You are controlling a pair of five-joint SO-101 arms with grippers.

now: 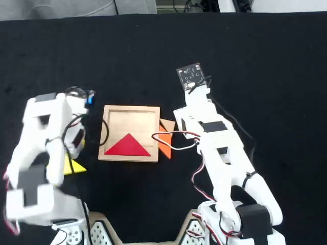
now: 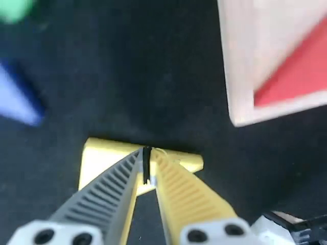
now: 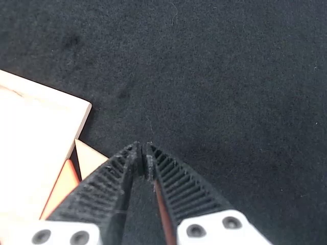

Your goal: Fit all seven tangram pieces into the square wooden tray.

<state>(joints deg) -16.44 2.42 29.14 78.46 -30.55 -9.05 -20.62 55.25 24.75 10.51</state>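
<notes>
Yellow pc half hidden under L pincer; tray cut off.

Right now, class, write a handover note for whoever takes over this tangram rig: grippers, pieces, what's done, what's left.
Left gripper: shut, tips over the yellow piece, which lies flat on the cloth left of the tray.
Right gripper: shut, low beside the tray's right side, next to the tan piece and orange piece.
Blue piece and green piece: on the cloth beyond the yellow piece.
Done: the red triangle sits in the tray.
Left: yellow, blue, green, tan and orange all lie outside the tray.
</notes>
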